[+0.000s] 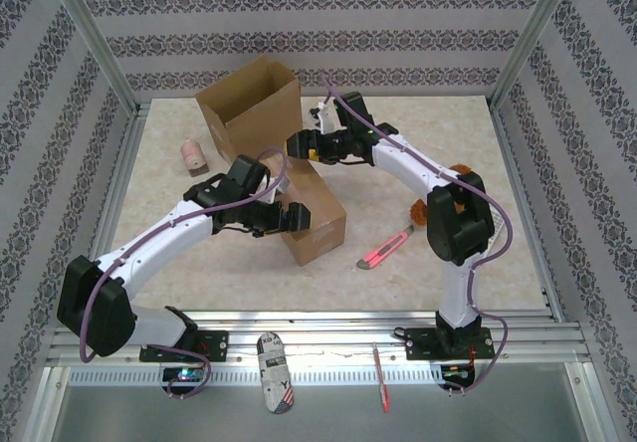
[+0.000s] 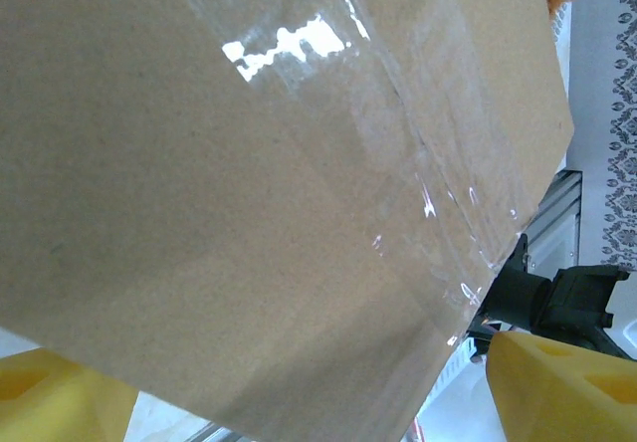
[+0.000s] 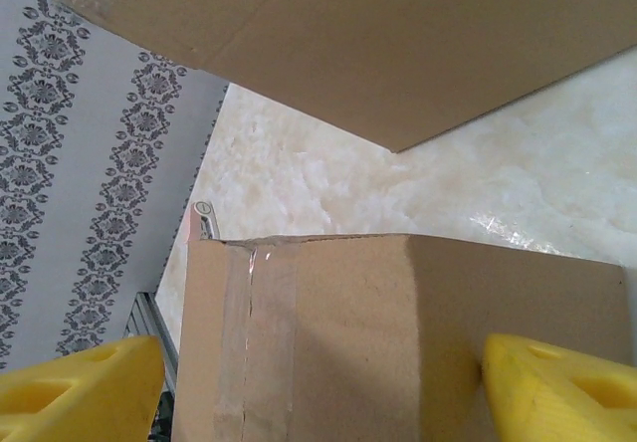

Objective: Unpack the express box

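Scene: two arms are reaching over a worktop (image 1: 299, 283) toward two cardboard boxes.
Open box (image 1: 249, 104): standing at the far side with its flaps up; its inside is partly showing from above.
Taped box (image 1: 317, 225): lying just in front of the open box, on the arms' side. Clear tape is running along its seam (image 3: 254, 342) and across one face (image 2: 428, 163), so it is looking sealed.
Left fingers (image 2: 557, 387): standing wide apart on either side of a lower corner of the taped box. I cannot tell whether they are pressing on it.
Right fingers (image 3: 80, 392): standing wide apart, straddling the end of the taped box nearest the open box. They are not visibly clamping it.
Pink roll (image 1: 192, 156): lying close beside the open box, to its left.
Cutter (image 1: 386, 251): lying well apart from the open box, toward the right arm's base, with nothing touching it.
Progress: probably around the middle. The open box is looking like the express box, with the pink roll and taped box likely already out of it.
Left to do: probably cutting the tape and emptying the taped box, plus anything hiding in the open box.
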Motion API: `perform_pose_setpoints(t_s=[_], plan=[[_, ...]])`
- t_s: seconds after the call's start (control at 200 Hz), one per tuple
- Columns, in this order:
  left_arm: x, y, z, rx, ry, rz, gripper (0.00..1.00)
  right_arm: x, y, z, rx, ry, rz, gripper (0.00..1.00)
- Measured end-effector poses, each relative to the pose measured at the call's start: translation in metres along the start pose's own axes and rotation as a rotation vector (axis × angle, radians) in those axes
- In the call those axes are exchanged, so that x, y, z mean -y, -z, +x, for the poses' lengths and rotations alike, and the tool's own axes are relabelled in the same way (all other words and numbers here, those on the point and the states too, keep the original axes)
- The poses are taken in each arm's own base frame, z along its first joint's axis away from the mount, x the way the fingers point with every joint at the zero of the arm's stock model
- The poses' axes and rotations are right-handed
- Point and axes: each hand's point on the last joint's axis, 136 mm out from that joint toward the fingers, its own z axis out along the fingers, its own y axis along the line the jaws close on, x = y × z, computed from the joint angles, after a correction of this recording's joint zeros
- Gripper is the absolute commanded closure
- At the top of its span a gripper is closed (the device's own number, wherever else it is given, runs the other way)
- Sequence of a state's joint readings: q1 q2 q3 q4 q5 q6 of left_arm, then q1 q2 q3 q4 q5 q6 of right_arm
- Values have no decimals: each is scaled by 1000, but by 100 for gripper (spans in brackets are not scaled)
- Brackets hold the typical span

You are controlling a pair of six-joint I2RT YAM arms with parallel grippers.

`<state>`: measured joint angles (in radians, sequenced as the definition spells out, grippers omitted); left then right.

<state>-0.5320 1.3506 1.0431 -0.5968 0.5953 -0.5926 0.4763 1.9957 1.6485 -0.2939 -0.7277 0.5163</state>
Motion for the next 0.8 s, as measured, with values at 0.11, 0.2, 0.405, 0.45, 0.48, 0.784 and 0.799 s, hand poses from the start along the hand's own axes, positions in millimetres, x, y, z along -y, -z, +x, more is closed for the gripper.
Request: perform_pose_setpoints(t_s=[0.11, 0.2, 0.405, 0.45, 0.48, 0.784, 0.799], plan=[[0, -1, 1, -4, -2, -1, 10, -1, -1, 1, -3, 13, -1, 18], [1, -1, 0, -2, -3, -1, 4, -1, -1, 1, -7, 20, 7, 16], [2, 2, -6, 21, -17, -9, 0, 19, 5, 1, 3, 13, 116, 11], [3, 2, -6, 24, -20, -9, 0, 23, 11, -1, 17, 10, 153, 11], [3, 2, -7, 26, -21, -8, 0, 25, 14, -3, 25, 10, 173, 11], [9, 7, -10, 40, -37, 7, 0, 4, 135, -18, 330, 40, 441, 15], [11, 8, -11, 44, -41, 8, 0, 3, 143, -15, 351, 37, 455, 15]])
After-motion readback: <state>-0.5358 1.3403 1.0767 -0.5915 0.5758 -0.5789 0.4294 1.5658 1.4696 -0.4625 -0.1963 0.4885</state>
